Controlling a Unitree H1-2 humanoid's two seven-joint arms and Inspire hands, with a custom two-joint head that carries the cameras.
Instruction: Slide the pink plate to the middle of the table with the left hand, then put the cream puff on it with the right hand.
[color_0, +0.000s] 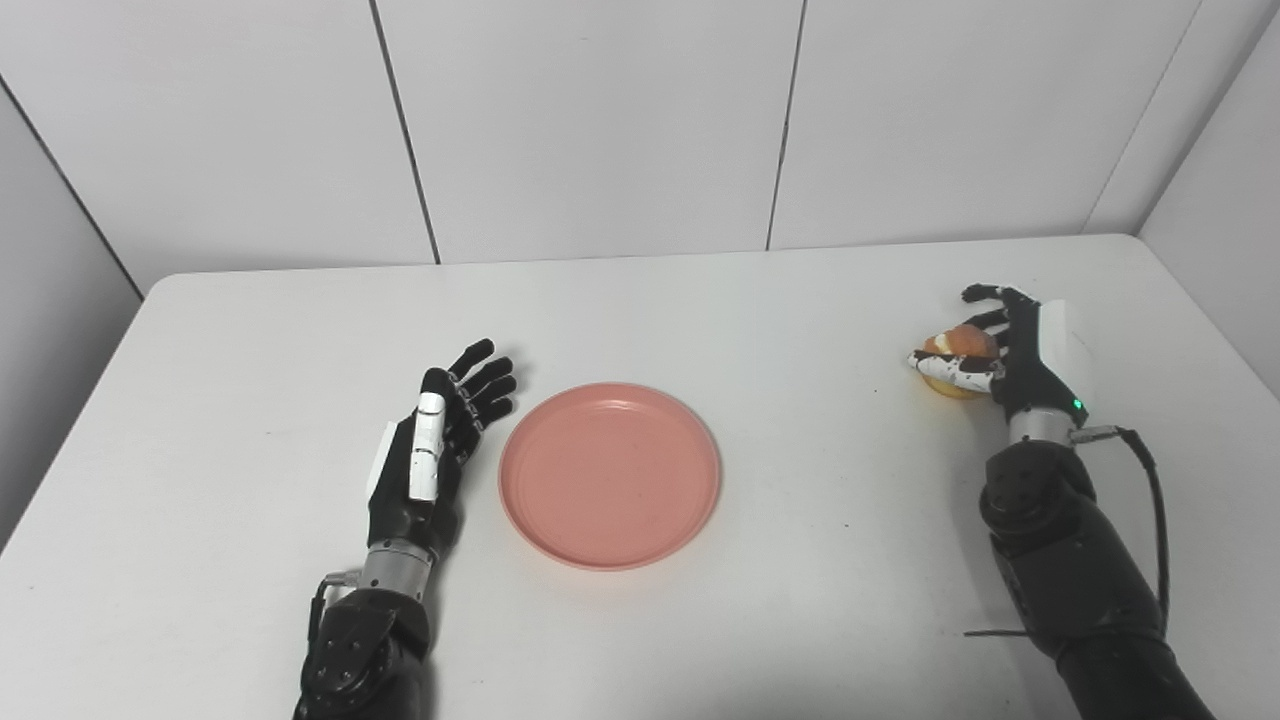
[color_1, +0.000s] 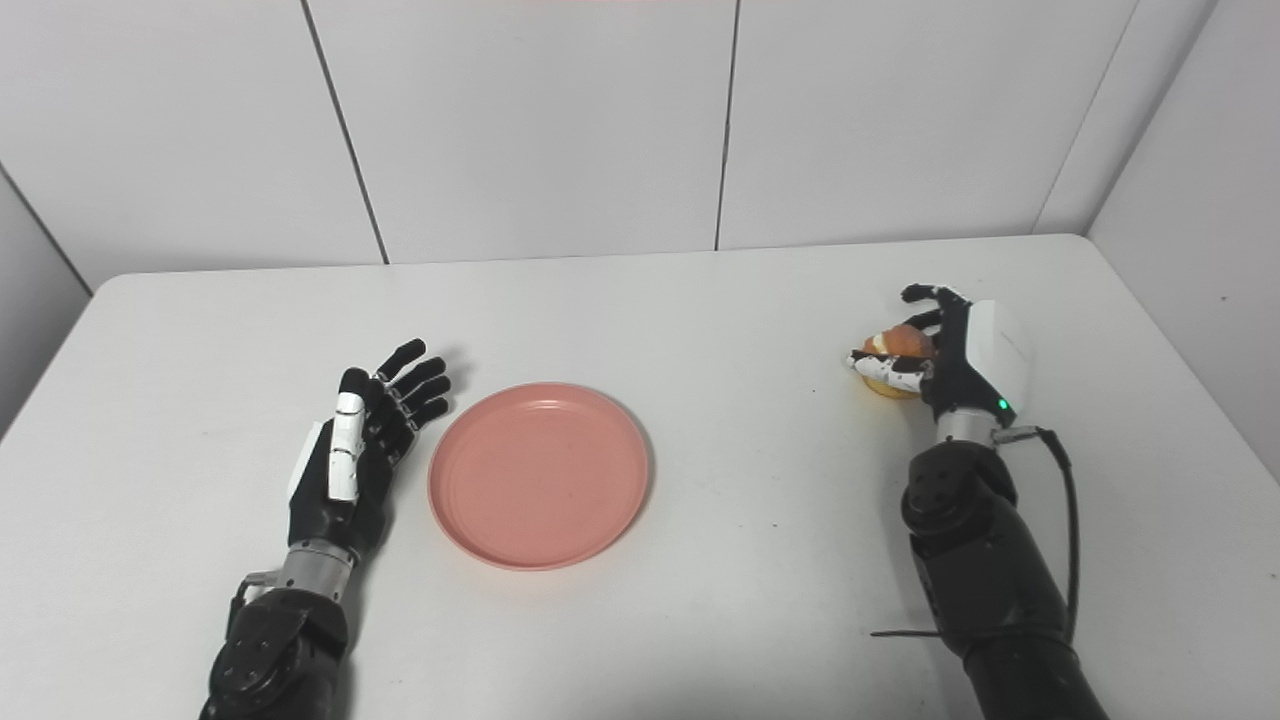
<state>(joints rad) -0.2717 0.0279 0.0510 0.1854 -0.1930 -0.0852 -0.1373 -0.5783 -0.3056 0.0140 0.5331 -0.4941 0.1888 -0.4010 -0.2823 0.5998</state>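
The round pink plate (color_0: 610, 475) lies flat near the middle of the white table (color_0: 700, 320), with nothing on it. My left hand (color_0: 435, 450) rests just left of the plate's rim, fingers spread and apart from it, holding nothing. Far to the right, the golden-brown cream puff (color_0: 962, 342) sits low at the table surface with my right hand (color_0: 1010, 350) around it, thumb and fingers still open. The puff's middle is partly hidden by the fingers.
White wall panels (color_0: 600, 120) rise behind the table's far edge. A black cable (color_0: 1155, 500) loops off the right forearm. The table's right edge runs close beside the right arm.
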